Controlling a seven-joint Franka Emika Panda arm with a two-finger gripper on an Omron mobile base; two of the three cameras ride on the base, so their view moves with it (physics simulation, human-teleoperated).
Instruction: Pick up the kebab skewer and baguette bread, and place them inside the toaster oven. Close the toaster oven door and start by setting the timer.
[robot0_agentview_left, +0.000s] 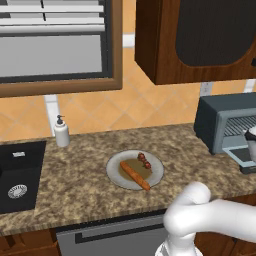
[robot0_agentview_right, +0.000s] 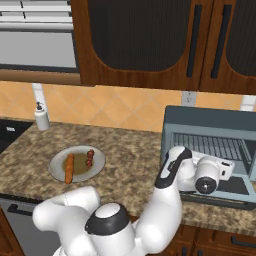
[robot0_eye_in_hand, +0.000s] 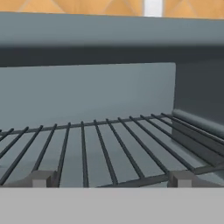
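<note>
Baguette (robot0_agentview_left: 134, 175) and skewer (robot0_agentview_left: 144, 161) lie on the plate (robot0_agentview_left: 114, 170), well left of the open oven (robot0_agentview_right: 210, 145). The gripper (robot0_agentview_right: 231, 169), wide open and empty, faces the oven rack (robot0_eye_in_hand: 100, 148). Both look light; the stiff loaf probably suits a mid-length pinch, the thin skewer a careful one across its chunks.

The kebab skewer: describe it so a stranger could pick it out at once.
Find the round grey plate on the speckled counter, between the black sink and the toaster oven. On it, the kebab skewer is the short stick of dark red chunks at the plate's far edge, far smaller than the long orange baguette bread beside it.
</note>
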